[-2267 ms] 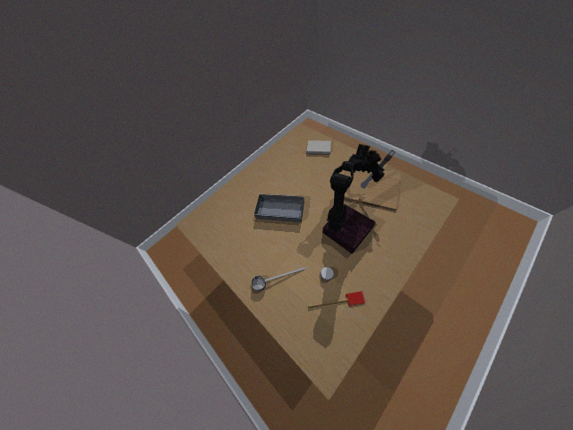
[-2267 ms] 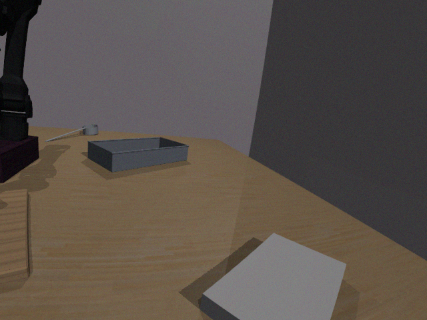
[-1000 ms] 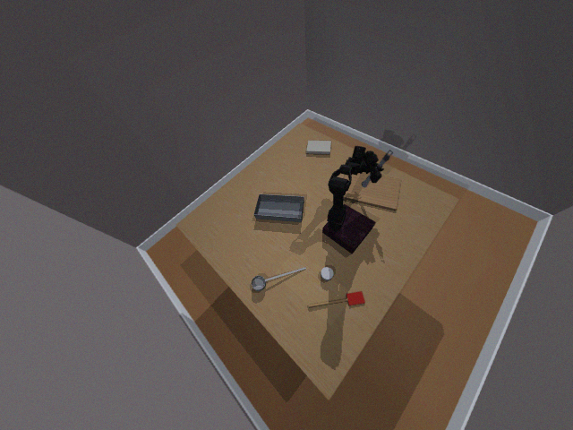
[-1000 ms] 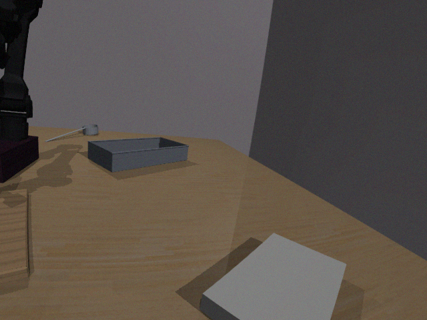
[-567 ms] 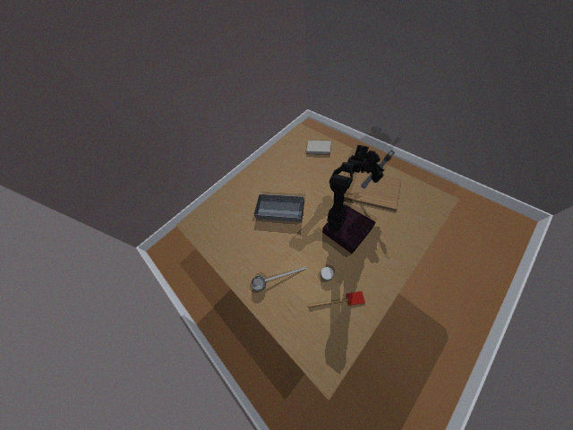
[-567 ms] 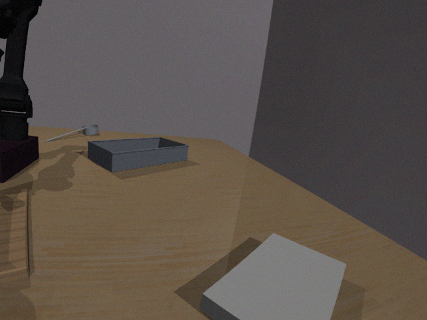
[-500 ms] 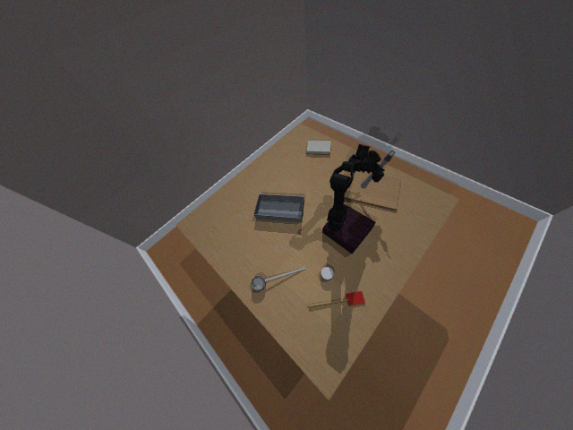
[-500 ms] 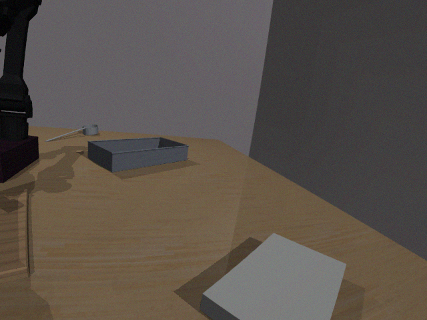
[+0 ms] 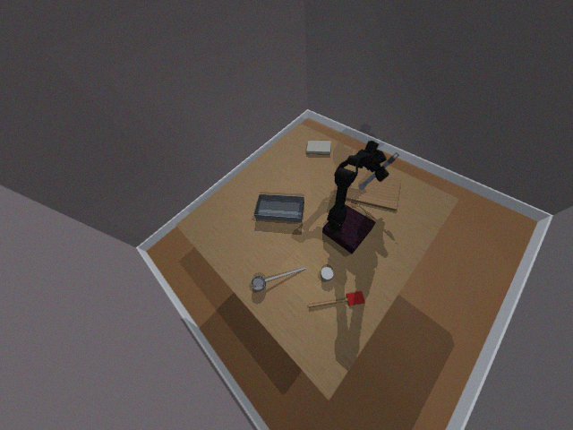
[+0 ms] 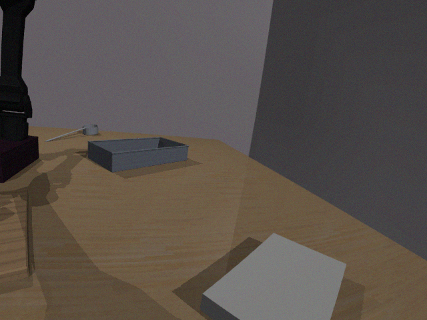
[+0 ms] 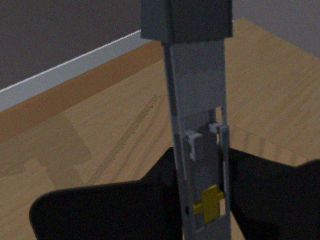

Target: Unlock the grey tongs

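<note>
My gripper (image 9: 380, 168) (image 11: 191, 151) is shut on the grey tongs (image 9: 370, 179) (image 11: 197, 75), up in the air over the far side of the wooden board (image 9: 389, 199) (image 10: 10, 241) (image 11: 150, 150). In the top view the tongs slant, one end over the board and the other toward the far table edge. In the wrist view a yellow lock piece (image 11: 210, 205) shows low between the fingers, and a darker grey block is at the top. The tongs' arms look close together; I cannot tell whether they are locked. The roasting tin (image 9: 277, 218) (image 10: 148, 160) stands empty, away from the gripper.
A white block (image 9: 319, 147) (image 10: 279, 279) lies at the far corner. A grey long-handled pan (image 9: 258, 283) (image 10: 91, 129), a white round cup (image 9: 326, 273) and a red spatula (image 9: 355, 297) are on the near side. The dark arm base (image 9: 356, 231) stands beside the board.
</note>
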